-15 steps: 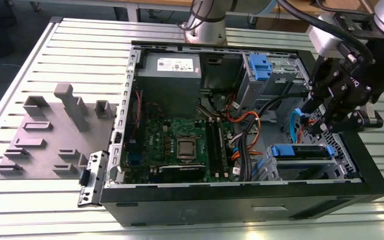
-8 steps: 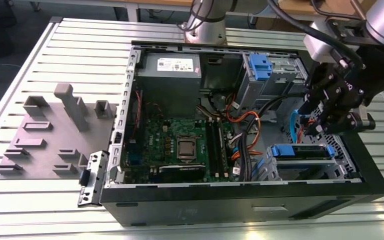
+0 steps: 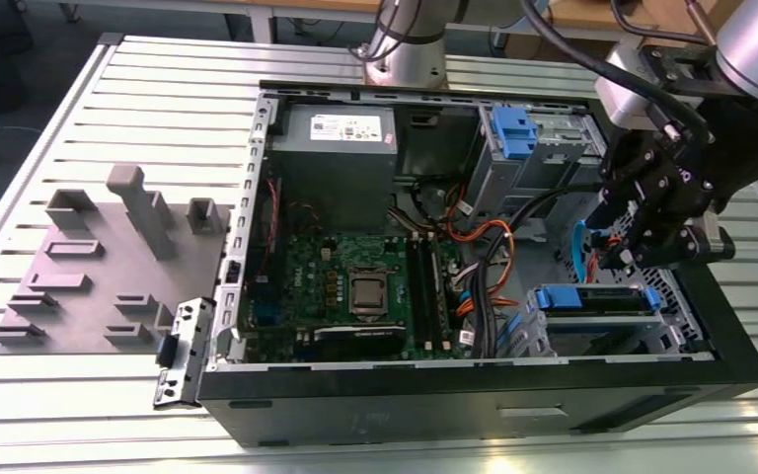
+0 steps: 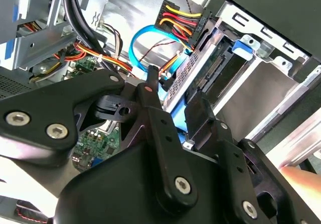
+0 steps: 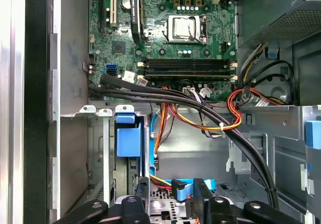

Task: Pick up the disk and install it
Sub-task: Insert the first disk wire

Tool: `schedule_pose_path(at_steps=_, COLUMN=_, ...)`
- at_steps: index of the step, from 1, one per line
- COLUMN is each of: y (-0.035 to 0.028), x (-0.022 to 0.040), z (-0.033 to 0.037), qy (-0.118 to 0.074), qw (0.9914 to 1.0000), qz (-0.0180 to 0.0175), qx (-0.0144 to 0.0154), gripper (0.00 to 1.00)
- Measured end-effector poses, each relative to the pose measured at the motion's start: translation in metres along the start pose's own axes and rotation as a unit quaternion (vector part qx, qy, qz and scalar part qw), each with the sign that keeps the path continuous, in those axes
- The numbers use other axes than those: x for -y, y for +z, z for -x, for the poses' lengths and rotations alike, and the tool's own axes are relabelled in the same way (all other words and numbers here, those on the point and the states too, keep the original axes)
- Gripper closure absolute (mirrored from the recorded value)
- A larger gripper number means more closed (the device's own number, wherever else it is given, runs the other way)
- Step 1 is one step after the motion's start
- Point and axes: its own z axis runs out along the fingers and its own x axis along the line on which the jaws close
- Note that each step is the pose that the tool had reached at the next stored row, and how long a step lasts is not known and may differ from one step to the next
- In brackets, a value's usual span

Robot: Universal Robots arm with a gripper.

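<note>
The open black computer case (image 3: 485,415) lies on the slatted metal table (image 3: 76,415), towards the table's near edge on the exterior view's right. In the case corner nearest that edge, the flat silver metal disk in its blue plastic carrier (image 3: 596,299) sits in the lower silver drive cage (image 3: 616,341). The black claw (image 3: 632,259) is offset sideways from the disk, over the cables beside the cage. The disk's long axis runs roughly parallel to the table's near edge, and its blue end tab points towards the green motherboard (image 3: 352,286). In the second wrist view the claw (image 4: 175,86) is beside the disk (image 4: 210,71), its fingers not on either side of the blue carrier. It is part open and stands apart from the carrier. The first wrist view shows the claw (image 5: 171,186) the same way, with the disk off to one side of the fingers. Orange, yellow and black cables (image 5: 210,118) cross just beside the cage, and a blue ribbon cable (image 4: 143,38) loops near the connector end.
</note>
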Motion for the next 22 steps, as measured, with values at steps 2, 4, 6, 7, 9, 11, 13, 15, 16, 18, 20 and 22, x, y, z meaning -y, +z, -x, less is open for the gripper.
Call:
schedule_pose_path(at_steps=2, y=0.0, x=-0.0001, z=0.0, qy=0.0, qw=1.0, qz=-0.0001, qx=0.0001, gripper=0.52)
schedule_pose_path(at_steps=4, y=-0.0011, x=-0.0002, z=0.0001, qy=0.0, qw=1.0, qz=-0.0001, qx=0.0, gripper=0.52)
schedule_pose_path(at_steps=6, y=-0.0022, x=-0.0002, z=0.0001, qy=0.0, qw=1.0, qz=-0.0001, qx=0.0001, gripper=0.52)
schedule_pose_path(at_steps=7, y=-0.0028, x=-0.0002, z=0.0001, qy=0.0, qw=1.0, qz=-0.0001, qx=0.0001, gripper=0.52)
schedule_pose_path(at_steps=9, y=-0.0031, x=-0.0002, z=0.0002, qy=0.0, qw=1.0, qz=-0.0001, qx=0.0002, gripper=0.52)
schedule_pose_path(at_steps=11, y=-0.0033, x=-0.0002, z=0.0, qy=0.0, qw=1.0, qz=-0.0001, qx=0.0001, gripper=0.52)
schedule_pose_path(at_steps=13, y=-0.0033, x=-0.0003, z=0.0, qy=0.0, qw=1.0, qz=-0.0001, qx=0.0001, gripper=0.52)
schedule_pose_path(at_steps=15, y=-0.0032, x=-0.0006, z=-0.0001, qy=0.0, qw=1.0, qz=-0.0001, qx=0.0001, gripper=0.52)
schedule_pose_path(at_steps=16, y=-0.0032, x=-0.0006, z=-0.0001, qy=0.0, qw=1.0, qz=-0.0001, qx=0.0001, gripper=0.52)
schedule_pose_path(at_steps=18, y=-0.0033, x=-0.0007, z=0.0, qy=0.0, qw=1.0, qz=-0.0001, qx=0.0, gripper=0.52)
schedule_pose_path(at_steps=20, y=-0.0032, x=-0.0008, z=-0.0001, qy=0.0, qw=1.0, qz=-0.0001, qx=0.0, gripper=0.52)
schedule_pose_path(at_steps=22, y=-0.0032, x=-0.0008, z=0.0, qy=0.0, qw=1.0, qz=-0.0001, qx=0.0001, gripper=0.52)
